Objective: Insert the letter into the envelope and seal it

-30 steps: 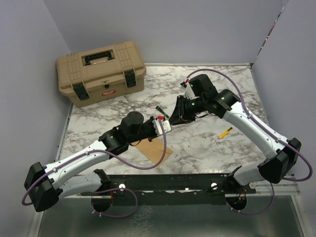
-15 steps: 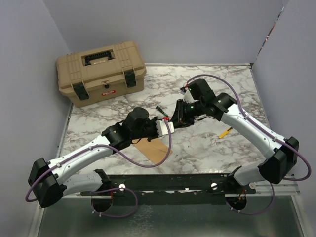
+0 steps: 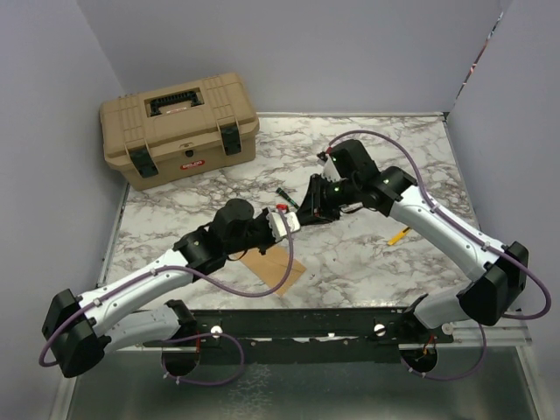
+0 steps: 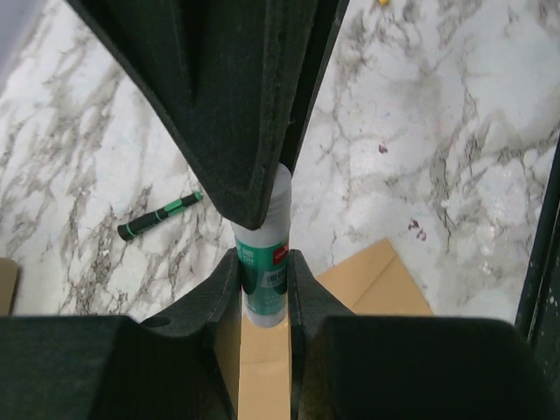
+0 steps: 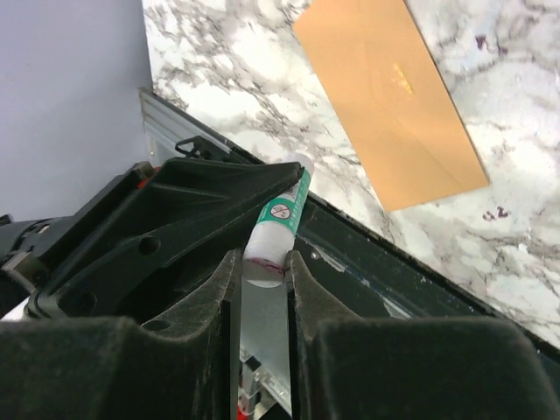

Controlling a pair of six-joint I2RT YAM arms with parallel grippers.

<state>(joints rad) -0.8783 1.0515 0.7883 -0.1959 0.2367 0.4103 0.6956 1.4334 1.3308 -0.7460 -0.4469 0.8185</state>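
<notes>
Above the envelope (image 3: 273,267), just past its far edge, both arms meet in the air on one glue stick (image 4: 263,255). The left fingers (image 4: 215,293) are closed narrow on the green-label part of the stick. The right fingers (image 5: 219,289) are closed narrow on its other end. Can't tell which end is the cap.

The envelope lies flat on the counter (image 3: 376,149), under the left wrist, nothing touching it. The letter isn't visible as a separate sheet anywhere around the envelope, and I can't tell if it's inside. The flap isn't readable either.

This looks like the cap being pushed back on. Risks:
- An off-axis push twists the stick out of one grip, so it drops onto the envelope or rolls off.
- A shallow hold lets the fingers slide off and the cap stays loose.
- The cap snaps on suddenly and the left arm jerks down, shoving or creasing the envelope.

A pen (image 3: 284,194) lies beyond the envelope's far side, clear of all this.
</notes>
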